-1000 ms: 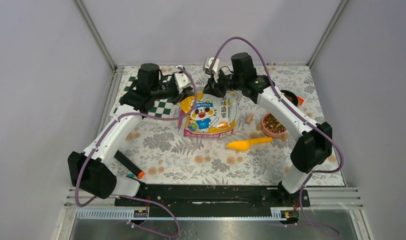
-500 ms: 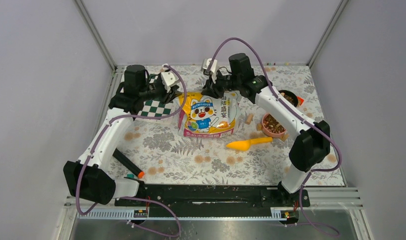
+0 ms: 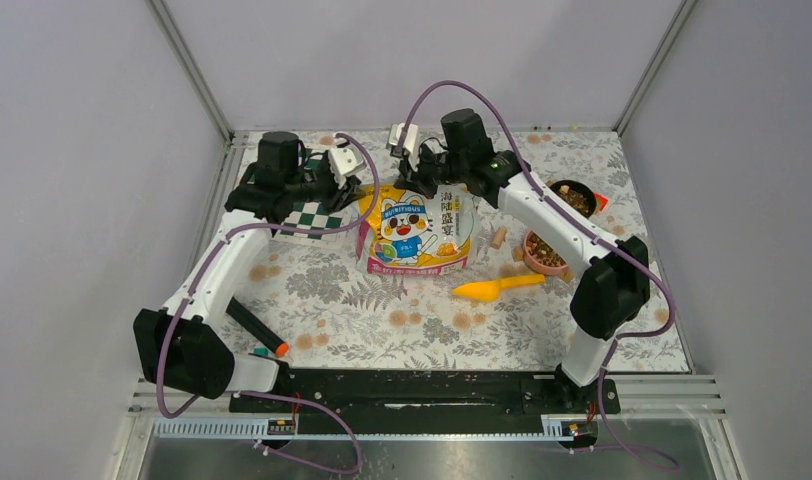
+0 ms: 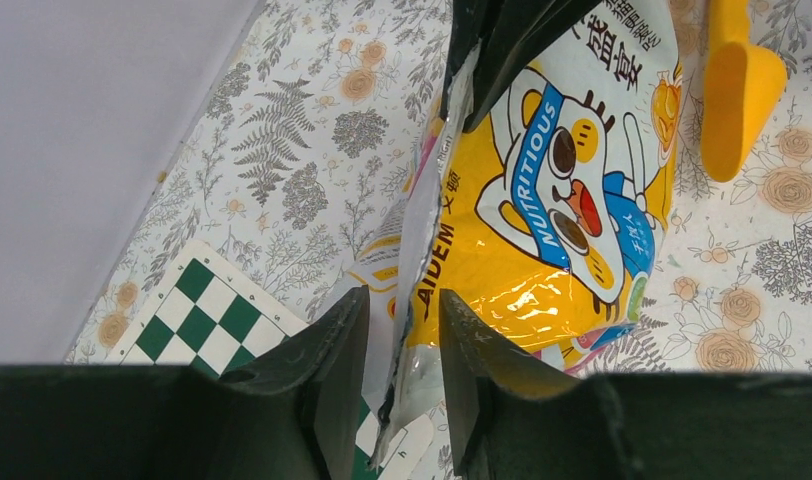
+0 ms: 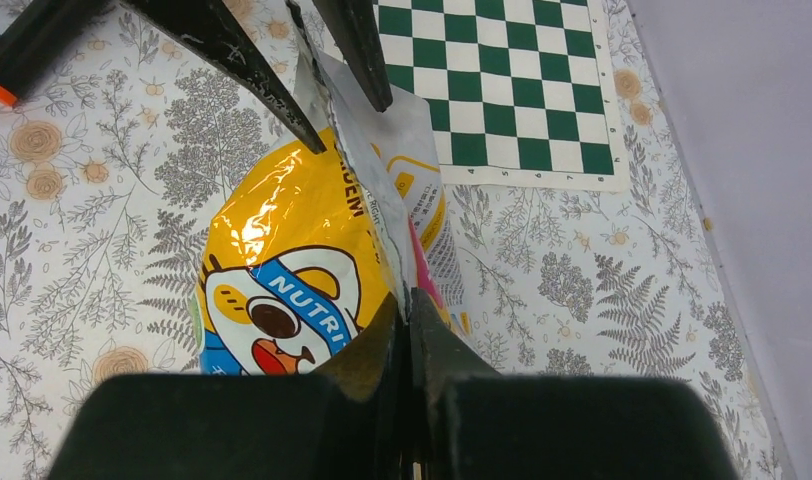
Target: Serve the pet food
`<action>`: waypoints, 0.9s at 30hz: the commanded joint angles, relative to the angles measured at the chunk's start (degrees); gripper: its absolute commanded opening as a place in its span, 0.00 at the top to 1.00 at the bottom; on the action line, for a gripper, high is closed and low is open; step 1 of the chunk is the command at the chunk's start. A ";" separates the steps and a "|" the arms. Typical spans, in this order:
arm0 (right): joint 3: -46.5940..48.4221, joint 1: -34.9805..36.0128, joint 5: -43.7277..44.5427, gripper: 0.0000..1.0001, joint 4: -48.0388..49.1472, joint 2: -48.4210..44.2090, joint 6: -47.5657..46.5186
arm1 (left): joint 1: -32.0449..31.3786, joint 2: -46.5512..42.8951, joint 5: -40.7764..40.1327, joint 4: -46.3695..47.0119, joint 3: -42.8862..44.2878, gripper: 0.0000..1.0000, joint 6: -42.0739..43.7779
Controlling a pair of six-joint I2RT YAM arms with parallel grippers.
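The glossy yellow pet food bag [image 3: 418, 230] with the white cartoon cat stands at the table's middle back, its top edge held up. My right gripper [image 3: 414, 188] is shut on that top edge, seen close in the right wrist view [image 5: 404, 305]. My left gripper [image 3: 354, 186] is open, and the bag's left top corner [image 4: 422, 330] hangs between its two fingers [image 4: 334, 340] without being pinched. Brown kibble lies in a pink bowl [image 3: 547, 252] and in a dark bowl [image 3: 574, 197] at the right.
A yellow scoop [image 3: 497, 288] lies in front of the bag. A green checkered board [image 3: 317, 215] lies left of the bag. A black marker with an orange tip [image 3: 255, 330] lies near left. Tan cork-like pieces [image 3: 499, 237] sit beside the pink bowl.
My left gripper drew back left from the bag, then edged back to it, open. My right gripper shifted left, sliding along the bag's top edge, and closed on it.
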 commanded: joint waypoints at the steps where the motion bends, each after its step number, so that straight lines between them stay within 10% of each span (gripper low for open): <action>1: 1.84 1.36 0.81 1.00 -0.57 -0.36 -1.27 | 0.22 -0.06 1.32 0.46 0.96 0.69 2.05; 9: 2.69 3.19 5.35 0.65 -0.69 -0.07 -2.53 | 0.22 1.55 4.08 0.45 2.37 0.72 1.87; 19: 4.51 3.34 6.28 1.00 -3.26 1.17 -3.45 | -0.81 2.62 7.09 6.97 0.71 0.69 -1.02; 27: 4.03 3.37 3.96 1.00 -3.79 -0.68 -3.25 | -2.34 3.94 9.19 11.59 0.41 0.68 -2.95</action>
